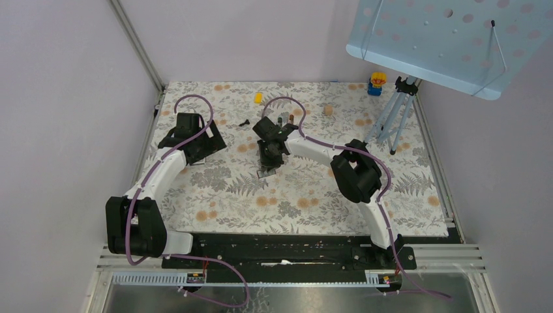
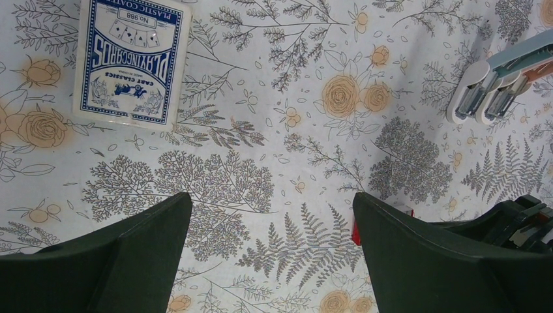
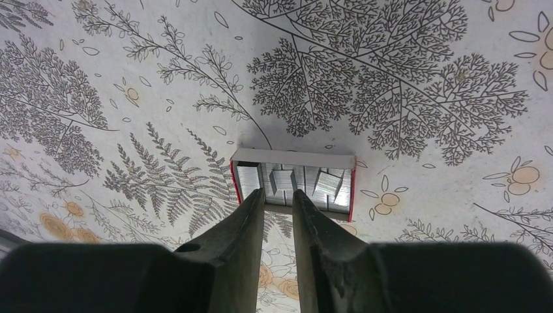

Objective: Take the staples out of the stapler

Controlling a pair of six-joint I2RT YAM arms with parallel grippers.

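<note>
Item: two slim staplers side by side, one light-blue and one orange [image 2: 502, 83], with white ends and metal channels exposed, are laid on the floral-printed tablecloth [image 2: 293, 85] at the upper right of the left wrist view. Loose strips of silver staples [image 3: 326, 186] are held in a small, open, red-sided cardboard box [image 3: 293, 158] on the same cloth, above which the right gripper [image 3: 278, 195] is poised, its fingers parted by a narrow gap with nothing seen clamped between them. The left gripper [image 2: 270, 202] is spread wide and empty over the cloth, with a blue-and-white playing-card pack [image 2: 130, 62] lying flat beyond it, well apart from the staplers.
</note>
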